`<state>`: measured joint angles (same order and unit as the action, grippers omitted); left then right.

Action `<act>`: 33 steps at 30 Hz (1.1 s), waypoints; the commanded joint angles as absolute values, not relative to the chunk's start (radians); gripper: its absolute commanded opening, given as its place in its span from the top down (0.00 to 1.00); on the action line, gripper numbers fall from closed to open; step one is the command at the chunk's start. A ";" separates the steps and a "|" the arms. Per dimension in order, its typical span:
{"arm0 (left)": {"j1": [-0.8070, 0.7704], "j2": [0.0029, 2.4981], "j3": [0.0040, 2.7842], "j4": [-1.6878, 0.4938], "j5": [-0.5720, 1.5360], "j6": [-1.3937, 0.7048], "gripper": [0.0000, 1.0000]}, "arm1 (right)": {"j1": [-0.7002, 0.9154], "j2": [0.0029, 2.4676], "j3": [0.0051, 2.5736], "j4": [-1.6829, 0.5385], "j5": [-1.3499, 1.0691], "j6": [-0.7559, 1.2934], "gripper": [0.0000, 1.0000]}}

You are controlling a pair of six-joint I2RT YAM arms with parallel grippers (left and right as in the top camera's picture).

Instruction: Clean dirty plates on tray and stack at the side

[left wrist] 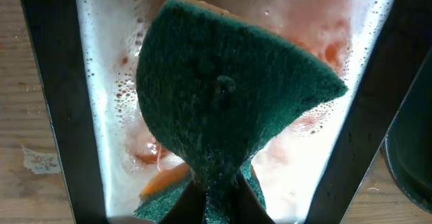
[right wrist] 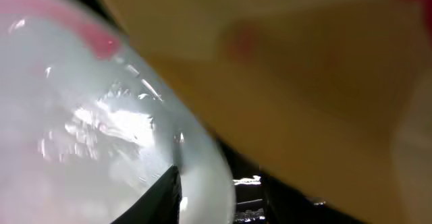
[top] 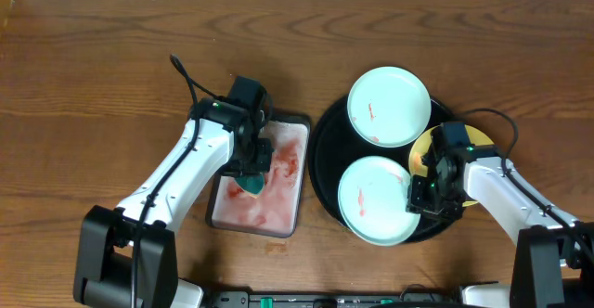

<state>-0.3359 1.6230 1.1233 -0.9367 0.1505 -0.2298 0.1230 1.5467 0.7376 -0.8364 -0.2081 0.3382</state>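
Note:
Two pale mint plates lie on the round black tray (top: 321, 150): the far plate (top: 388, 106) and the near plate (top: 374, 201), both with red smears. A yellow plate (top: 420, 150) shows partly from under my right arm. My right gripper (top: 415, 197) is at the near plate's right rim. In the right wrist view the gripper (right wrist: 223, 183) is open astride that rim, one finger on the mint plate (right wrist: 81, 129) and a gap at the outer finger; the yellow plate (right wrist: 304, 82) fills the upper right. My left gripper (top: 251, 180) is shut on a teal sponge (left wrist: 229, 96) above the pan.
The rectangular black pan (top: 278, 217) holds pinkish foamy water and sits left of the tray, its dark walls (left wrist: 40, 82) framing the left wrist view. Brown wood tabletop (top: 111, 57) lies open to the far left and along the back.

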 commanded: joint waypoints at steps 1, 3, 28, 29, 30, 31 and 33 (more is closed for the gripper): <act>-0.335 1.599 1.140 -0.943 0.149 -0.221 0.93 | 0.141 1.550 0.733 -0.812 -0.245 0.297 0.65; -0.335 1.599 1.140 -0.947 0.149 -0.221 0.93 | 0.141 1.532 0.733 -0.811 -0.245 0.290 0.65; -0.336 1.599 1.140 -0.934 0.353 -0.221 0.93 | 0.167 1.518 0.659 -0.316 -0.171 0.159 0.99; -0.336 1.598 1.140 -0.934 0.355 -0.221 0.93 | 0.167 1.518 0.659 -0.321 -0.189 0.146 0.98; -0.336 1.598 1.140 -0.934 0.358 -0.221 0.93 | 0.167 1.518 0.659 -0.331 -0.205 0.140 0.92; -0.336 1.597 1.140 -0.933 0.367 -0.221 0.93 | 0.166 1.518 0.659 -0.342 -0.220 0.141 0.83; -0.337 1.592 1.140 -0.925 0.395 -0.221 0.93 | 0.166 1.518 0.659 -0.369 -0.260 0.154 0.67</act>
